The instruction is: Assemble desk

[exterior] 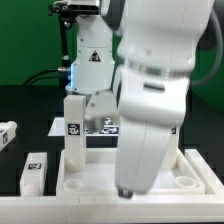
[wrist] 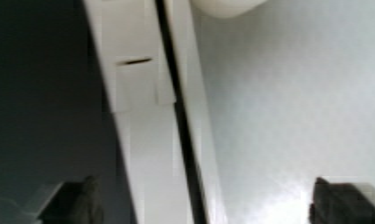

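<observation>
The white rimmed tabletop (exterior: pixel 95 180) lies flat at the front of the black table. One blocky white leg (exterior: pixel 75 125) with a tag stands upright at its corner on the exterior view's left. Two loose legs (exterior: pixel 35 172) (exterior: pixel 5 135) lie on the table further left. The arm's bulky white links (exterior: pixel 150 100) reach down over the tabletop and hide all but a dark fingertip of the gripper in the exterior view. In the wrist view my gripper (wrist: pixel 205 205) is open, its dark fingertips (wrist: pixel 68 200) wide apart over the tabletop's rim (wrist: pixel 148 120). Nothing is held.
The white robot base (exterior: pixel 92 55) with a triangle mark stands at the back. A tagged board (exterior: pixel 100 126) lies behind the tabletop. In the wrist view the black table (wrist: pixel 42 100) lies beside the rim, and a rounded white shape (wrist: pixel 228 8) shows at the picture's edge.
</observation>
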`<state>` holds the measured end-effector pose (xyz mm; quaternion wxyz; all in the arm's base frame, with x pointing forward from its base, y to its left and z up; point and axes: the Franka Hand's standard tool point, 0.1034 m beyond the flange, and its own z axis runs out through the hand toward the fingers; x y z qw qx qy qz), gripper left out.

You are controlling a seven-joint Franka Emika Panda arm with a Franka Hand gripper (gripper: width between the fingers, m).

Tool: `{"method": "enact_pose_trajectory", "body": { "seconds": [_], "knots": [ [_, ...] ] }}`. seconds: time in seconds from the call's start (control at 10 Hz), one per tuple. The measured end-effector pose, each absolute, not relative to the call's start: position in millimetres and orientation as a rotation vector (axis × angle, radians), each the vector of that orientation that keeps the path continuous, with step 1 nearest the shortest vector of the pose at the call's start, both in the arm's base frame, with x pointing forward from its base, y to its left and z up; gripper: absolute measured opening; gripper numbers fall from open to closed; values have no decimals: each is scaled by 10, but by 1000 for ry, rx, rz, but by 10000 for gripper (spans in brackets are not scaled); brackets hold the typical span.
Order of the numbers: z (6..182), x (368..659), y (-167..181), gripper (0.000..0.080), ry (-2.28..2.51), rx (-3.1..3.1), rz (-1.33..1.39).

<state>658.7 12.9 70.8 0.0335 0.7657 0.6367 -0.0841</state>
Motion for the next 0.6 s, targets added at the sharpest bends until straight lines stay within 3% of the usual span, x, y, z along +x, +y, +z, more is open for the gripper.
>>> {"method": "enact_pose_trajectory", "body": {
  "seconds": [0.2,0.3,0.6],
  "knots": [
    [1087,6602,29,647,1812,2445,-241],
    [1143,6577,-13,647,1656,2541,-227],
    [1093,6556,-9,649,1377,2690,-221]
  ]
}}
